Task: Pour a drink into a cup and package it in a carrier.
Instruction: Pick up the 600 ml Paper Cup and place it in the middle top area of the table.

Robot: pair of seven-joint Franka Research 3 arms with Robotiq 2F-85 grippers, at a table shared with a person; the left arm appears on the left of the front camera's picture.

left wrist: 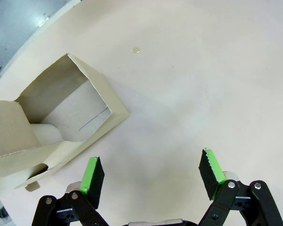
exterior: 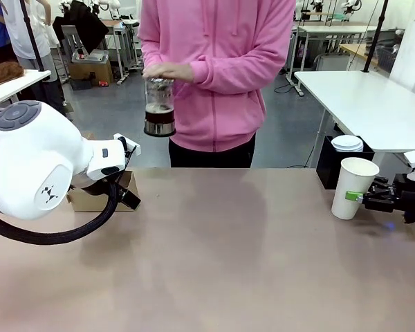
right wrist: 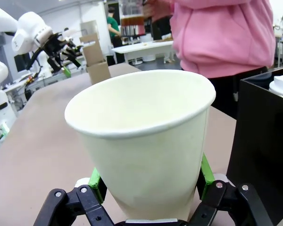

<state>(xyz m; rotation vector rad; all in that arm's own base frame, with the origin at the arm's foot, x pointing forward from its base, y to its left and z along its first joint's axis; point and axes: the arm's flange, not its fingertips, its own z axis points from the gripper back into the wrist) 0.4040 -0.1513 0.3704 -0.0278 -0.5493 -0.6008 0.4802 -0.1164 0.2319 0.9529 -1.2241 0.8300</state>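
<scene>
A person in a pink hoodie stands at the far side and holds up a glass pitcher with both hands; the dark drink fills its lower part. The tall white paper cup stands lidless on the table at the right. My right gripper is shut on the cup, a green pad on each side of it low down. The brown cardboard carrier sits at the table's far left. My left gripper hovers open just beside it, nothing between its fingers.
A black box with a white lid on top stands just behind the cup. My bulky left arm hides most of the carrier in the front view. The brown tabletop stretches between the two grippers.
</scene>
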